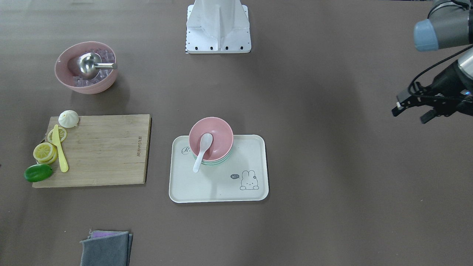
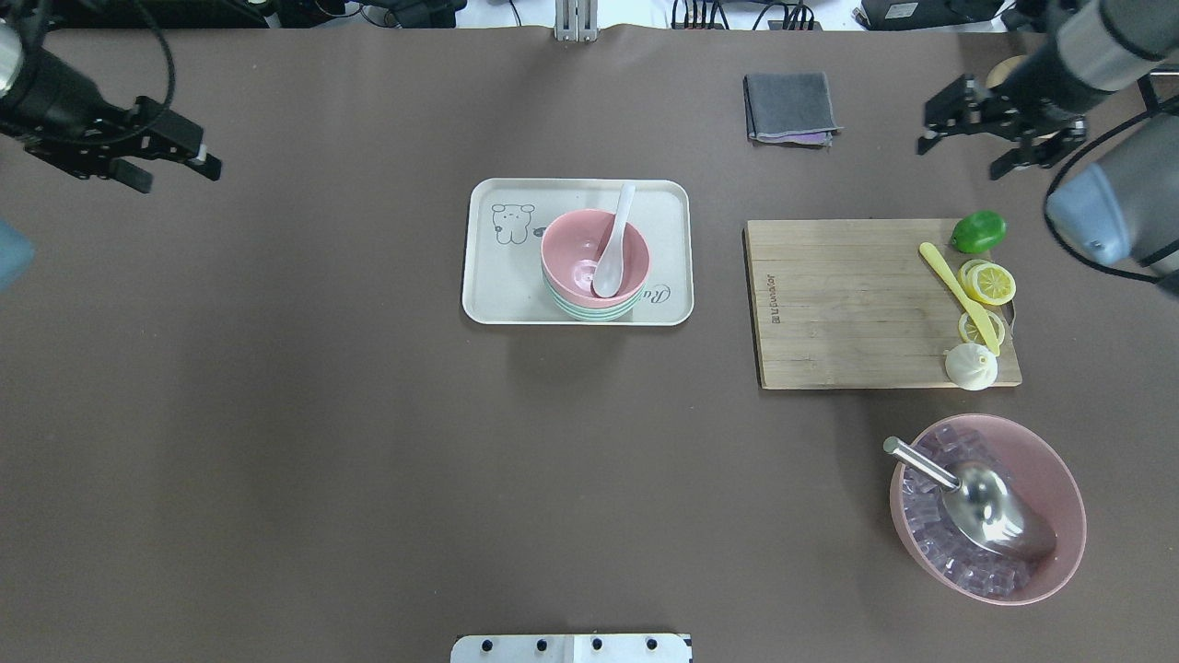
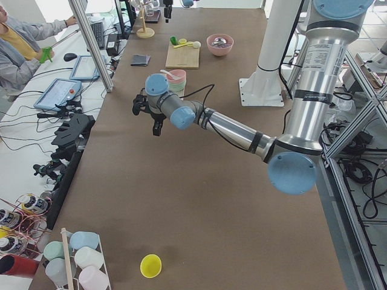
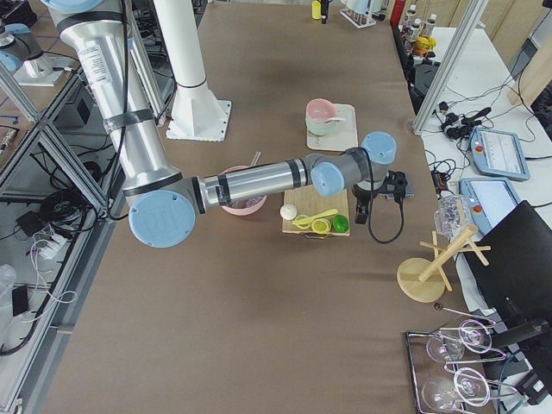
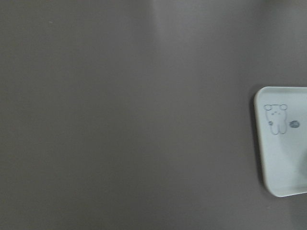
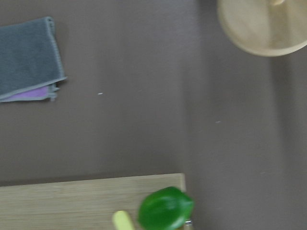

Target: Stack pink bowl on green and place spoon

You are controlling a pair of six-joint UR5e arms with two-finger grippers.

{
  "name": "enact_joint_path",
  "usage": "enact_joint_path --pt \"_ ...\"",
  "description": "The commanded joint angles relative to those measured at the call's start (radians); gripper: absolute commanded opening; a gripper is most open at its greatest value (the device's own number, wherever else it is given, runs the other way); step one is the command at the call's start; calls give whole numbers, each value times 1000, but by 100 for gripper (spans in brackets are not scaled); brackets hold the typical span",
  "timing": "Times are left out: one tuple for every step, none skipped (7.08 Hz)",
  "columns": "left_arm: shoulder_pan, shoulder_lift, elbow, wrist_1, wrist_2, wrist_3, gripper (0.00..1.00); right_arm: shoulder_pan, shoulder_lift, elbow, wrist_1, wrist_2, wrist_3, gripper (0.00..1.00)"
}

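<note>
A pink bowl (image 1: pixel 218 135) (image 2: pixel 580 253) sits stacked in a green bowl (image 1: pixel 218 162) (image 2: pixel 589 313) on a white tray (image 1: pixel 221 184) (image 2: pixel 497 276). A white spoon (image 1: pixel 202 151) (image 2: pixel 612 244) lies with its head in the pink bowl and its handle over the rim. My left gripper (image 2: pixel 177 173) (image 1: pixel 410 113) is open and empty, far off at the table's left side. My right gripper (image 2: pixel 963 158) is open and empty near the far right, beyond the cutting board. The left wrist view shows only the tray's corner (image 5: pixel 283 143).
A wooden cutting board (image 2: pixel 847 304) holds a lime (image 2: pixel 978 230), lemon slices (image 2: pixel 990 283), a yellow knife (image 2: pixel 958 295) and a white bun (image 2: pixel 971 366). A large pink bowl (image 2: pixel 1059 479) holds ice and a metal scoop (image 2: pixel 986 502). A grey cloth (image 2: pixel 790 108) lies at the far side.
</note>
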Motion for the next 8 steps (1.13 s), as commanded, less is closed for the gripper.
enact_joint_path --pt "-42 139 11 4 226 209 98 86 -2 -79 -1 -8 -247 100" --pt "-42 143 23 4 197 211 98 85 -4 -85 -1 -10 -258 100" --pt "-49 143 33 7 157 203 98 86 -4 -86 1 -11 -258 100" --pt "-47 140 34 30 152 197 98 85 -2 -83 1 -23 -258 100" --pt "-47 138 34 35 150 197 98 85 -2 -82 1 -23 -258 100" --pt "-46 138 37 35 150 197 98 86 -2 -80 1 -23 -256 100" --pt "-47 142 40 36 149 194 98 85 -1 -80 2 -23 -256 100" --pt "-46 143 46 36 149 194 98 85 -2 -79 2 -23 -255 100"
